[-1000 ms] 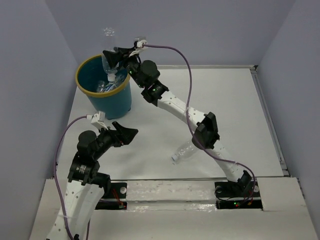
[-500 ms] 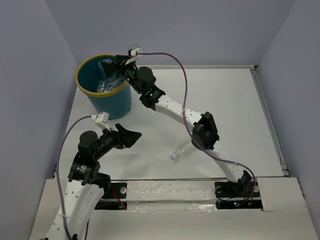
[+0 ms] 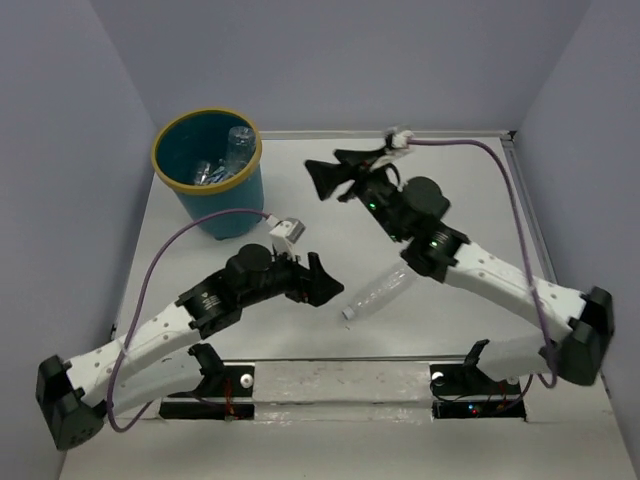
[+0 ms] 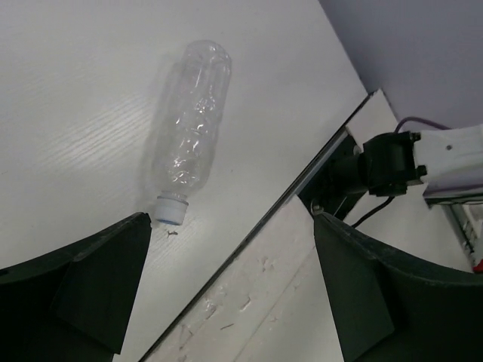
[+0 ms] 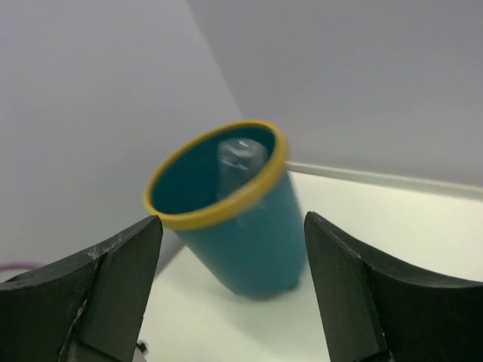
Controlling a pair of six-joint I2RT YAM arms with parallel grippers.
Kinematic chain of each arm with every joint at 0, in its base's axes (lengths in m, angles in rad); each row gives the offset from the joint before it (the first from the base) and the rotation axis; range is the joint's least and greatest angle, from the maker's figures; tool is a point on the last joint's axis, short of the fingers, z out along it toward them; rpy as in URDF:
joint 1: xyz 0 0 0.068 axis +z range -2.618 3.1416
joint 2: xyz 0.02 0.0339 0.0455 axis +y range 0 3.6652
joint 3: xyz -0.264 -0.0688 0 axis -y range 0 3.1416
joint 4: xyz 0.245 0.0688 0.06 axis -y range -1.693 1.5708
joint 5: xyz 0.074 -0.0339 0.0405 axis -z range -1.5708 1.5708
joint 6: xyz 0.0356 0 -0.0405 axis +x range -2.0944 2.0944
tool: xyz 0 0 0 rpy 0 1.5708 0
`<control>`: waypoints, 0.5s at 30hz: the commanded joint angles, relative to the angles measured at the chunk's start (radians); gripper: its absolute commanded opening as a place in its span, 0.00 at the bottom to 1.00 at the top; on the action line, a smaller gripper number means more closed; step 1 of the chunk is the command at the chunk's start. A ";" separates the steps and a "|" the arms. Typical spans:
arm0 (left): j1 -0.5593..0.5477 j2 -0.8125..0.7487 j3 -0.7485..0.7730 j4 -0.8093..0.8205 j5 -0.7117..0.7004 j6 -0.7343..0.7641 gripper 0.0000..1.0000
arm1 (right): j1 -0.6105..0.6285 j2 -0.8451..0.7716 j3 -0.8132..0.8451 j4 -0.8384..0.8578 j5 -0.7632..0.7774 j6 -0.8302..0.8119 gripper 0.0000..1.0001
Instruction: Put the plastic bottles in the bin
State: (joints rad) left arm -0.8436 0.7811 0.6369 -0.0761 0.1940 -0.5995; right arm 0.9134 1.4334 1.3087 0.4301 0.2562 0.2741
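We hold our left gripper spread wide well above the bench, on its way to the one clear bottle lying there, while our right gripper, also apart and empty, hangs near the bin holding the other bottles.

Robot lab test cell. Evidence: plain lavender-grey panels box in white tabletop on three sides. Left arm and right arm bolted to strip at near edge. Purple cables run loose to wrist units. Status LEDs lit at right base. On tabletop: teal bin, clear bottle lying flat. Wrist views show same bare panels, white surface.
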 commanded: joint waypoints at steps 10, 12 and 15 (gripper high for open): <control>-0.288 0.639 0.348 0.202 -0.246 0.362 0.99 | -0.173 -0.944 -0.749 -0.638 0.379 0.339 0.80; -0.288 0.741 0.421 0.200 -0.264 0.414 0.99 | -0.173 -1.036 -0.793 -0.716 0.408 0.390 0.79; -0.288 0.848 0.530 0.158 -0.263 0.472 0.99 | -0.173 -1.154 -0.841 -0.783 0.443 0.439 0.78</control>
State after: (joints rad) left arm -1.1297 1.5433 1.0267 0.0776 -0.0383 -0.2665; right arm 0.7399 0.3801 0.5167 -0.1913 0.5953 0.6086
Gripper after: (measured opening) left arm 0.989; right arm 0.787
